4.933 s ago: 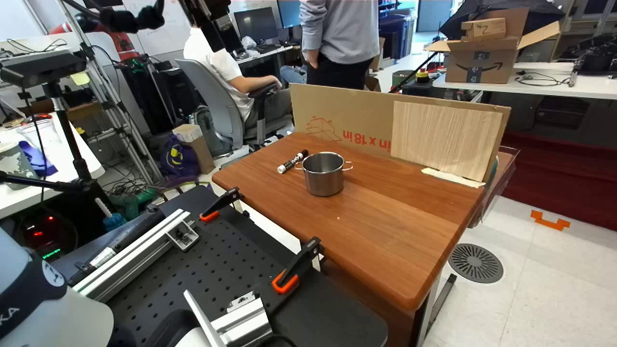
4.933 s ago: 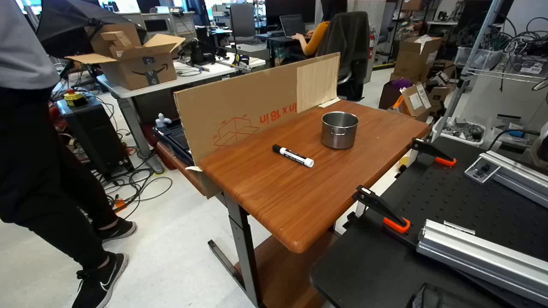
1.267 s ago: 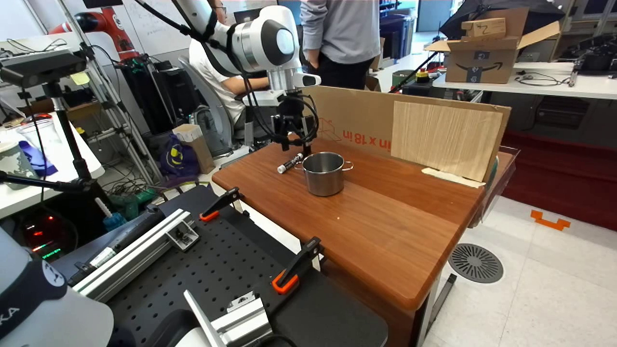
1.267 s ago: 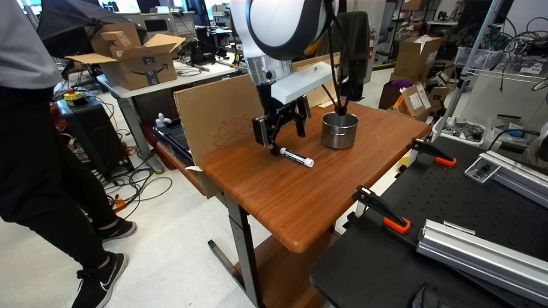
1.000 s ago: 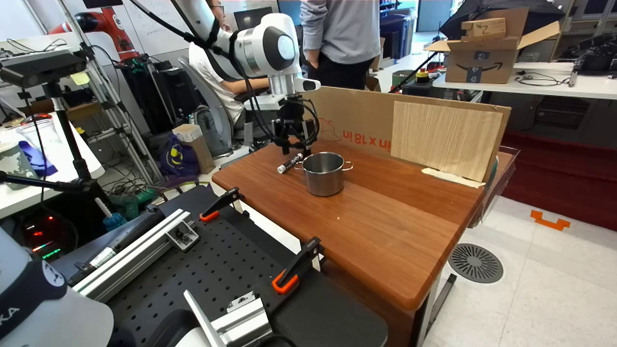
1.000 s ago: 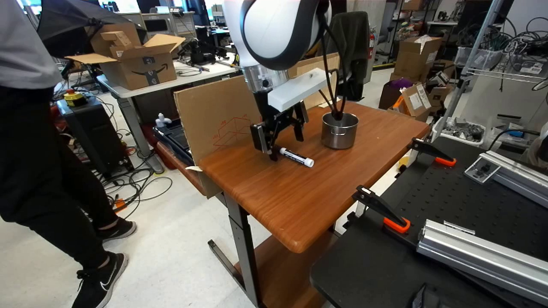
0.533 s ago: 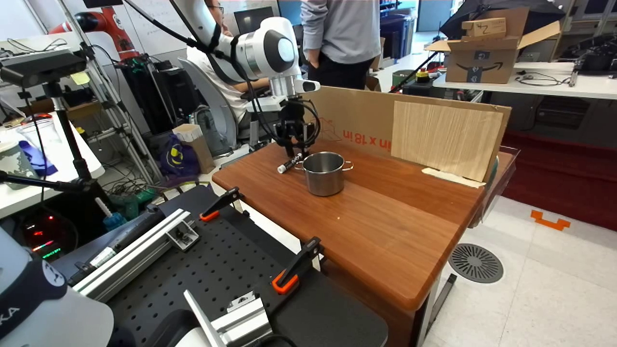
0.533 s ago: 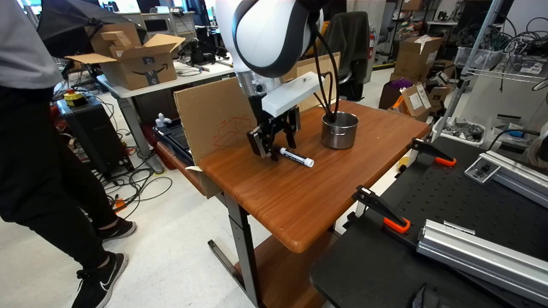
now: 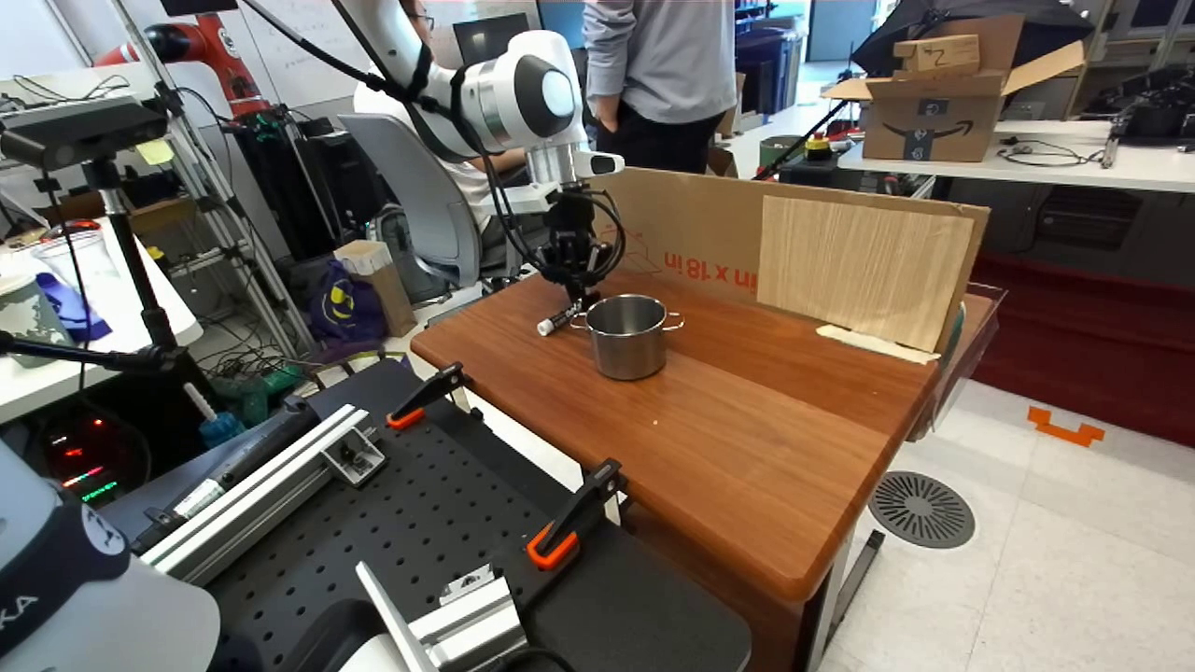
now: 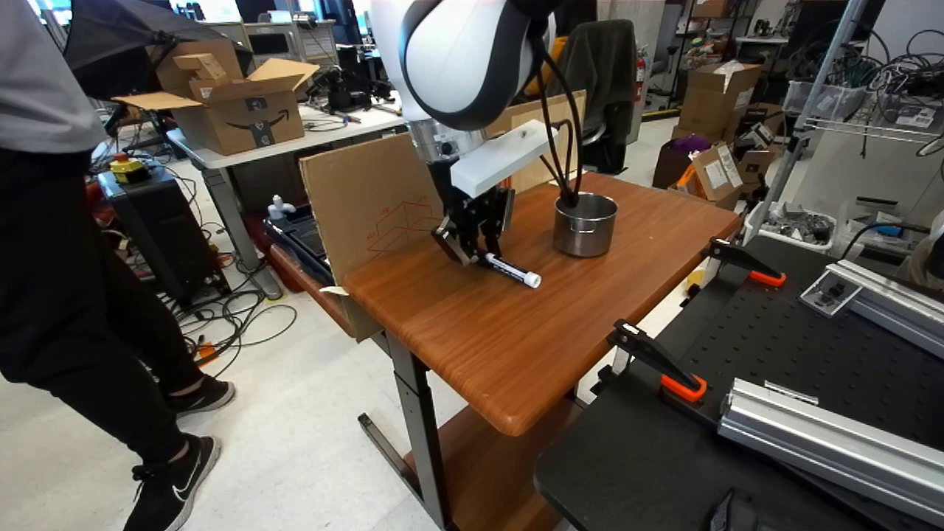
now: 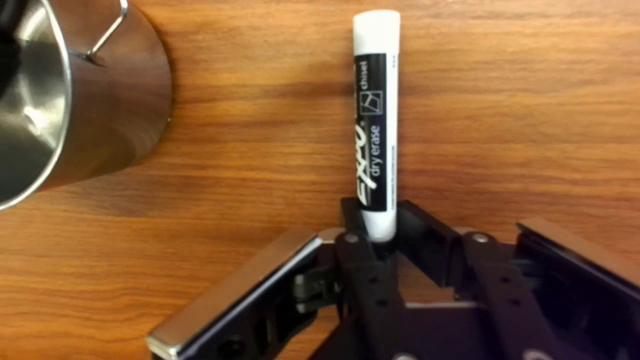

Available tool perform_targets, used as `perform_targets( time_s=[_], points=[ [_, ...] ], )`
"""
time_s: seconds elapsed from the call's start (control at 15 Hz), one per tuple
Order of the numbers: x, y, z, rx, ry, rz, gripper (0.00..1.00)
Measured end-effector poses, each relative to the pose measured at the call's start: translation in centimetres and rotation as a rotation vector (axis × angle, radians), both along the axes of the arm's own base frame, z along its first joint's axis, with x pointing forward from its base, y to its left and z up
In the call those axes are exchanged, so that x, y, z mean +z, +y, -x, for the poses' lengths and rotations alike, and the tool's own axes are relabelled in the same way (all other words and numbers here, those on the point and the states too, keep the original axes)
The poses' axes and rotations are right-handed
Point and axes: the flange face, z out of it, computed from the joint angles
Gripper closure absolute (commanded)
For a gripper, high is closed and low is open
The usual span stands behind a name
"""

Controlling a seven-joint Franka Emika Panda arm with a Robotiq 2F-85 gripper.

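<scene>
The black claw point(image 11: 378, 220) is squeezed tight on one end of a thin black-and-white plastic marker point(image 11: 376, 130). The marker lies on the brown wooden tabletop point(image 10: 472, 332). A round, shiny, silver metal pot point(image 11: 120, 100) stands near it, with a gap between.

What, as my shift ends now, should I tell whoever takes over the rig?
Gripper: closed on one end of the marker; how firm the grip is cannot be seen.
Things: the marker lies on the table; the pot stands upright beside it, not touching.
Done: marker gripped.
Left: marker not yet lifted. I would raise it slowly, as it is held at one end and might tilt.
</scene>
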Motion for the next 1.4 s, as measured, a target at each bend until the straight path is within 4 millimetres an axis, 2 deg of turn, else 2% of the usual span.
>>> perform_targets(
  time_s=[0.27,0.4,0.6,0.8,0.93,1.2,1.4],
  points=[
    [1.1,0.0,-0.5,-0.003,-0.020,-0.004,0.94],
    [2.7,-0.2,-0.9,-0.007,-0.047,-0.006,0.94],
    [6.4,-1.1,-0.7,-0.019,-0.120,0.009,0.94],
    [9.8,-2.5,0.7,-0.049,-0.229,0.038,0.94],
    [11.3,-3.5,2.1,-0.082,-0.311,0.059,0.94],
    [12.9,-5.7,5.0,-0.181,-0.465,0.096,0.94],
    [13.7,-7.7,6.3,-0.252,-0.568,0.149,0.94]
  ],
)
